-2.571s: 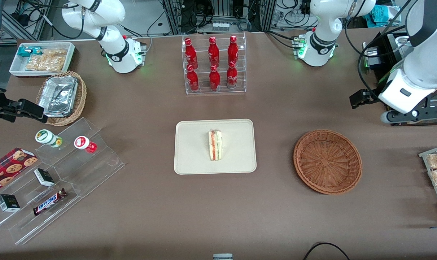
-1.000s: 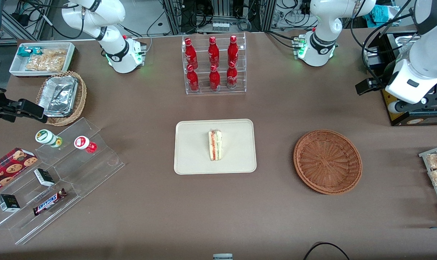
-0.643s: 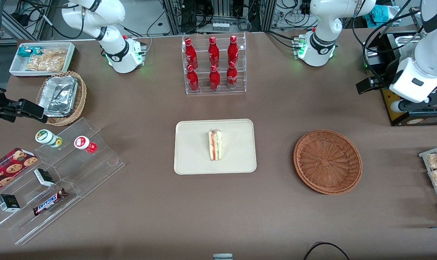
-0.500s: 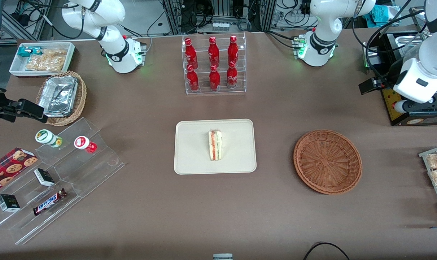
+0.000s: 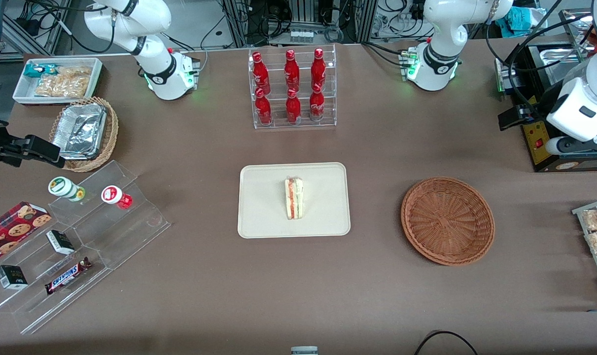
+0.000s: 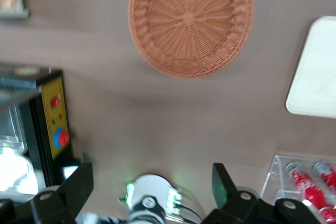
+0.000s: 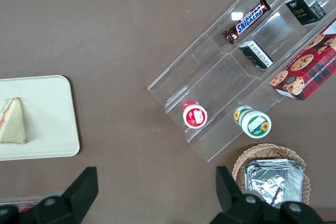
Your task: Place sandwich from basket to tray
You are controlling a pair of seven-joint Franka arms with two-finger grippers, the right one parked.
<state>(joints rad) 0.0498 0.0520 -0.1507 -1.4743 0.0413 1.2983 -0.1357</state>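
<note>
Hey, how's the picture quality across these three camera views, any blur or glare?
Front view: sharp and evenly lit, soft shadows beside the tray and basket; the sandwich reads clearly. Left wrist view: slightly soft, the hand open above the table. Right wrist view: crisp, with glare on the clear acrylic stand.

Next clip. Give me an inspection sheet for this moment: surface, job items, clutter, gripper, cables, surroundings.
Surface: brown table.
Job's things: sandwich lies on the tray; basket holds nothing.
Clutter: bottle rack, foil trays in a tan basket, acrylic steps with snacks, snack bin.
Gripper: gripper open, raised at the working arm's end of the table, holding nothing.
Cables: one loop at the table's near edge.
Surroundings: black control box by the working arm.
</note>
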